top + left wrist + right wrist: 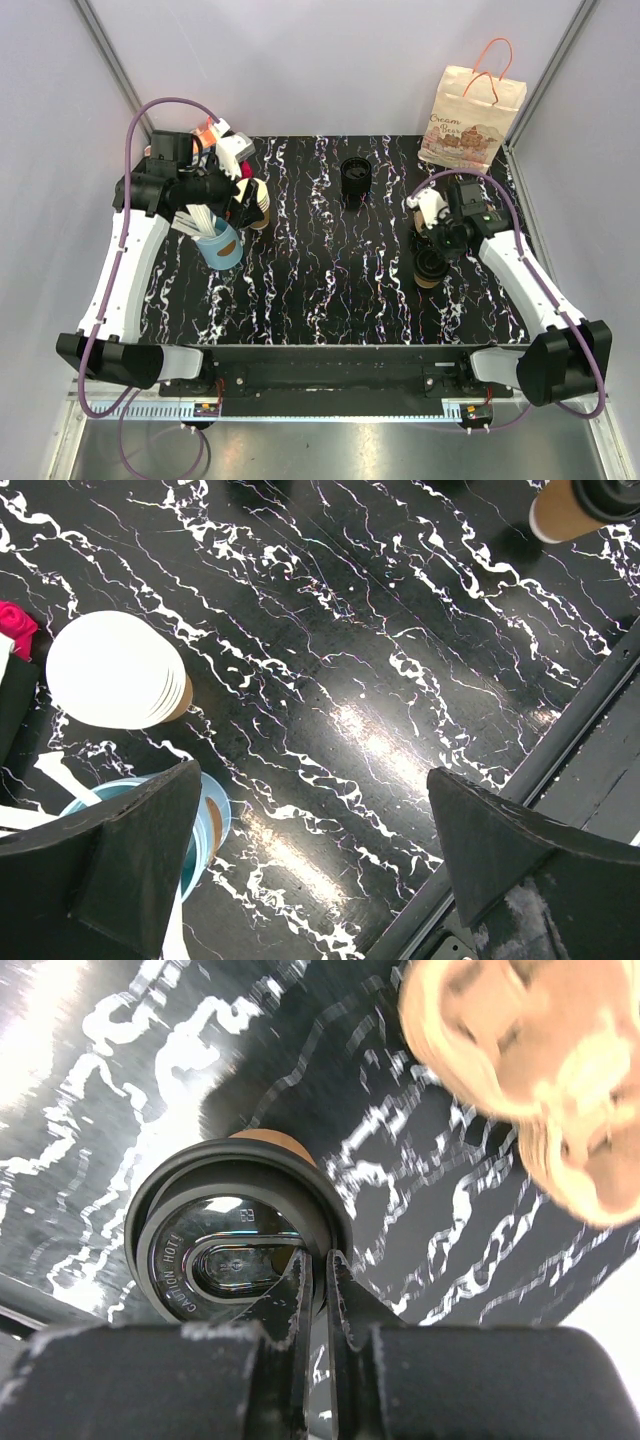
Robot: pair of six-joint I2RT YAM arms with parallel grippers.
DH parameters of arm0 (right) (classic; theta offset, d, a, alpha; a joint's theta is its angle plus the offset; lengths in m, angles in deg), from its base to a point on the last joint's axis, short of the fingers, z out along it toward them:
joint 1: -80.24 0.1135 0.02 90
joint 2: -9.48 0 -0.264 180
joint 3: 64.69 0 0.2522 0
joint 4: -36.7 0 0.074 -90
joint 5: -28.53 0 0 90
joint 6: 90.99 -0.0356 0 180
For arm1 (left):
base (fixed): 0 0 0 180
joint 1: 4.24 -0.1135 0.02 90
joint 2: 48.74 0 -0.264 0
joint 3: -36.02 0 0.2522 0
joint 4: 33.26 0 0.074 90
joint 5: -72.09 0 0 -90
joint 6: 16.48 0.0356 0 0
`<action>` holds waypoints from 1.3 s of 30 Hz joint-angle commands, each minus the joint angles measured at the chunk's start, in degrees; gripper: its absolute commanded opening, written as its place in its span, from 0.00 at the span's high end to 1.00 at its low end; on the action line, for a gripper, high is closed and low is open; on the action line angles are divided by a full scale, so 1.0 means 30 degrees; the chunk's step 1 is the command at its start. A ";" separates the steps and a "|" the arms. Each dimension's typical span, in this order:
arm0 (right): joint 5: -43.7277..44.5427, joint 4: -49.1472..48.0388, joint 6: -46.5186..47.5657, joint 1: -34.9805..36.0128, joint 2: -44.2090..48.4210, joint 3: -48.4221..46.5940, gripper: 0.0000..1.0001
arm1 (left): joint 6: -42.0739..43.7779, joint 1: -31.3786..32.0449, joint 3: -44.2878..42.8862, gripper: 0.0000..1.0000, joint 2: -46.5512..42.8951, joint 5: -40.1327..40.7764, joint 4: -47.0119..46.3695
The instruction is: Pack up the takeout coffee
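The right hand [320, 1270] is found almost fully closed, its fingers pinched on the lid rim of the takeout coffee [430, 270]. The cup is located at about 3 o'clock from the centre of the desk [320, 290] in the top view. The left hand [315, 780] is spread wide with nothing gripped, at 9 o'clock, over a blue cup [222, 245] and a stack of paper cups [115, 670]. A black object [355, 177] is noted at 12 o'clock, and a printed paper bag [470, 118] at 1 o'clock.
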 commanded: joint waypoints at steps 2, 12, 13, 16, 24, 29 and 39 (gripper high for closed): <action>-0.0486 -0.0333 0.0974 -0.1976 0.0980 0.0823 1.00 | -0.0287 -0.0112 -0.0640 0.01 0.0224 -0.1008 -0.0476; -0.1394 -0.1124 0.1883 -0.5083 0.0747 0.1615 1.00 | -0.0141 -0.0112 -0.0700 0.01 0.0313 -0.1360 -0.0271; -0.1511 -0.1298 0.1971 -0.5230 0.0747 0.1674 1.00 | -0.0141 -0.0112 -0.0699 0.01 0.0313 -0.1389 -0.0300; -0.1803 -0.1359 0.2147 -0.5757 0.0572 0.1849 1.00 | -0.0111 -0.0112 -0.0671 0.01 0.0283 -0.1390 -0.0271; -0.2127 -0.1593 0.2470 -0.6286 0.0718 0.2465 0.96 | -0.0111 -0.0112 -0.0641 0.01 0.0224 -0.1419 -0.0271; -0.2039 -0.1505 0.2440 -0.6345 0.0952 0.2436 0.84 | -0.0111 -0.0112 -0.0612 0.01 0.0196 -0.1478 -0.0300; -0.1922 0.0572 0.2528 -0.6345 0.1568 -0.0432 0.57 | -0.0053 -0.0112 -0.0465 0.01 0.0107 -0.1477 -0.0271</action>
